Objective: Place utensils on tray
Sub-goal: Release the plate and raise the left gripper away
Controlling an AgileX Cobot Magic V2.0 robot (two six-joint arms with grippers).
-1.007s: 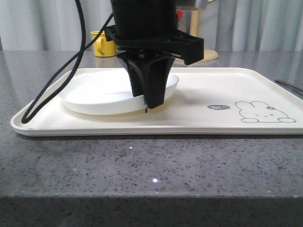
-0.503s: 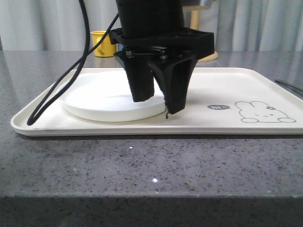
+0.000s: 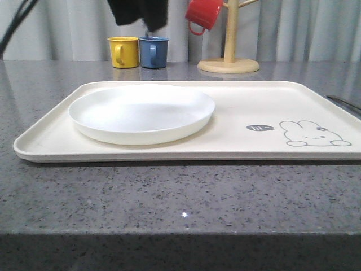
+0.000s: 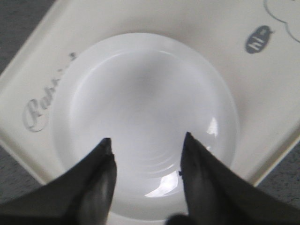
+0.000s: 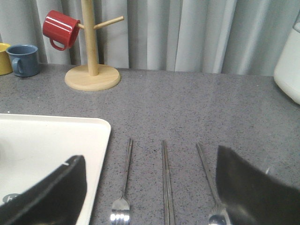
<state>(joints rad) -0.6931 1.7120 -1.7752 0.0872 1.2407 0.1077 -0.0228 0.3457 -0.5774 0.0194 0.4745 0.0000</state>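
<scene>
The white plate [image 3: 141, 113] lies flat on the left half of the cream tray [image 3: 254, 107], which carries a grey rabbit drawing [image 3: 313, 134]. In the left wrist view my left gripper [image 4: 147, 139] hangs open well above the plate [image 4: 140, 93], with nothing between its fingers. The left arm's dark, blurred end [image 3: 138, 12] sits at the top of the front view. My right gripper [image 5: 149, 157] is open above the bare table to the right of the tray. Below it the fork [image 5: 124, 180], the chopsticks [image 5: 165, 180] and the spoon [image 5: 208, 183] lie side by side.
A yellow mug [image 3: 123, 52] and a blue mug [image 3: 153, 52] stand behind the tray. A red mug [image 3: 203, 14] hangs on a wooden mug tree [image 3: 228, 56]. A white vessel [image 5: 288, 65] stands at the far right of the grey stone table [image 3: 180, 197].
My left gripper opened off the plate's rim, letting the plate settle flat on the tray. It then rose up out of the middle of the front view.
</scene>
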